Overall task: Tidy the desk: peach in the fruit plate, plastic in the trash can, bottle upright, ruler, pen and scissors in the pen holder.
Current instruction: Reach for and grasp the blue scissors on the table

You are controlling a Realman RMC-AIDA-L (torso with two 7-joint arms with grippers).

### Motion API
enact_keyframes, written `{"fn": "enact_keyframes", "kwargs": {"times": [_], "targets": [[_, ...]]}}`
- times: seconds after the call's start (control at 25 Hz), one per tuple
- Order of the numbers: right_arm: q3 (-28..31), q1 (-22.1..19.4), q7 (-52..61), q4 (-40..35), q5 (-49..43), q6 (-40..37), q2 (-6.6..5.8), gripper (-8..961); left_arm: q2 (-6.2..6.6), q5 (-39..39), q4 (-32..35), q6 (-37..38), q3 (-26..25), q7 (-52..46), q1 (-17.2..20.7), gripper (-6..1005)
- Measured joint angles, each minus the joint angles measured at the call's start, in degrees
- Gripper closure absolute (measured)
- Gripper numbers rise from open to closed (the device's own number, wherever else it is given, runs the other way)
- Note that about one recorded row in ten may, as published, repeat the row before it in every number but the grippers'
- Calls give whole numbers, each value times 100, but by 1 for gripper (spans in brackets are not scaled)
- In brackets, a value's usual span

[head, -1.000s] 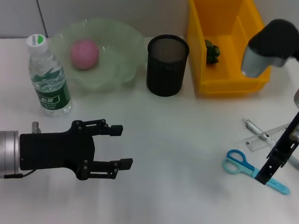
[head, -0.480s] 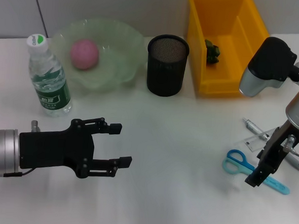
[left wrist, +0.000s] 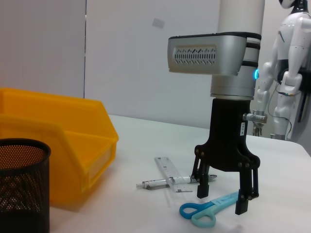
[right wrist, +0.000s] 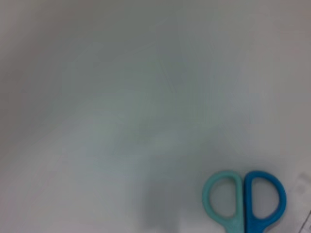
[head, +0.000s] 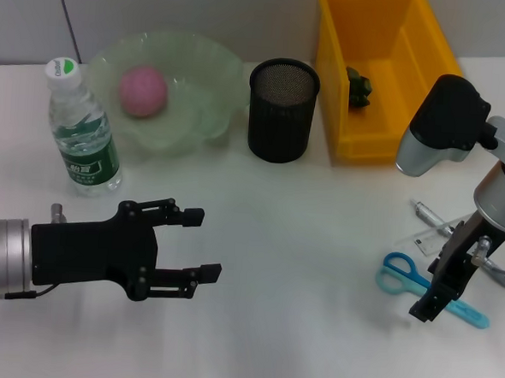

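My right gripper (head: 433, 294) hangs open over the blue scissors (head: 395, 273) at the right of the desk. In the left wrist view its fingers (left wrist: 240, 194) stand on either side of the scissors (left wrist: 201, 213), just above the desk. Only the scissors' handles (right wrist: 243, 196) show in the right wrist view. The clear ruler (head: 427, 243) and the pen (head: 426, 212) lie just behind them. The pink peach (head: 143, 91) rests in the green fruit plate (head: 200, 66). The bottle (head: 82, 136) stands upright. A green plastic piece (head: 358, 86) lies in the yellow trash can (head: 381, 120). My left gripper (head: 199, 242) is open and holds nothing.
The black mesh pen holder (head: 281, 109) stands between the fruit plate and the trash can. My left arm lies low across the front left of the desk. A white humanoid robot (left wrist: 289, 63) stands beyond the desk's right edge.
My right gripper has shifted left along the scissors toward their handles. The left arm and everything else on the desk have stayed put.
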Motion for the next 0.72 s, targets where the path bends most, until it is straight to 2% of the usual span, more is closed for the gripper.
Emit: {"fn": "enact_keyframes", "kwargs": {"times": [0.6,0.72], "targets": [[-117,-21,119,5,0,58,3,253,-1,-8,0,-8,-18,-15,33,200],[-117,-27,124,5,-3,68,3,389,2,-8,0,-8,-18,-19,37,200]]}}
